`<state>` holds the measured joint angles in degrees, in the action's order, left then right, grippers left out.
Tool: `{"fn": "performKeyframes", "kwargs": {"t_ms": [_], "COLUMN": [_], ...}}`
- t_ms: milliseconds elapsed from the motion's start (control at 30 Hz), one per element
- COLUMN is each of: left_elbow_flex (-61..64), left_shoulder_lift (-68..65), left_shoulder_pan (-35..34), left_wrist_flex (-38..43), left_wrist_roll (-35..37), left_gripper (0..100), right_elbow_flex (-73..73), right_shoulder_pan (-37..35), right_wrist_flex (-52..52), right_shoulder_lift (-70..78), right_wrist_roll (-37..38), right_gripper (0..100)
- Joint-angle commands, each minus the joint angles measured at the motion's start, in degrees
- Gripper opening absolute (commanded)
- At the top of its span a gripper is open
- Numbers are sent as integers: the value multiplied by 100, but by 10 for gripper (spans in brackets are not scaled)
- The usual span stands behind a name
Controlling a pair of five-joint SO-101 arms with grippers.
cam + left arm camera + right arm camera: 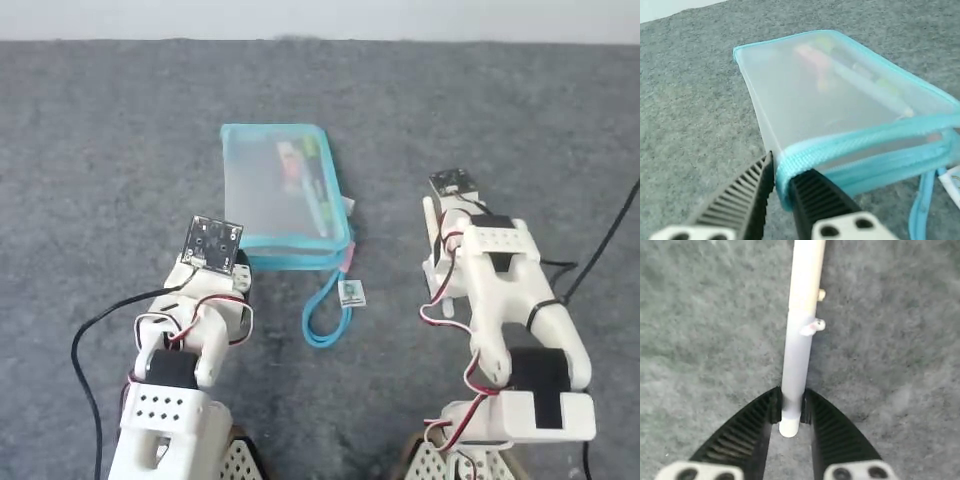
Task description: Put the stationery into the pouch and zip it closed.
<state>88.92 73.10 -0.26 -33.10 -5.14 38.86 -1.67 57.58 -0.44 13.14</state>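
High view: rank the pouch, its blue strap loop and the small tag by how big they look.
1. pouch, clearly largest.
2. strap loop, thin but long.
3. tag, smallest.
All three lie flat on the table close together, so nearness to the camera hardly matters.

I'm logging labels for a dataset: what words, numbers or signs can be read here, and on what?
No text can be read.
Tag near the pouch: print too small.
Pens inside the pouch: markings blurred.
White pen in the right gripper: no print visible.
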Motion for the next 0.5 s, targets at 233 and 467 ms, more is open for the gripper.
{"fn": "performKeyframes", "kwargs": {"t_ms": [233, 467], "left_elbow_flex": [-40, -40], "left_shoulder_lift": [105, 105], "left_shoulder_pan": [-9, -9], "left_wrist_flex": [149, 158], "left_wrist_roll": [53, 53], "left_gripper": [13, 13], "right_elbow_flex": [-53, -79], "right_shoulder_pan": [31, 163], "right_wrist_flex": [22, 787], "right_shoulder_lift": [233, -1305], "right_wrist_roll": [79, 9], "right_gripper": [13, 6]}}
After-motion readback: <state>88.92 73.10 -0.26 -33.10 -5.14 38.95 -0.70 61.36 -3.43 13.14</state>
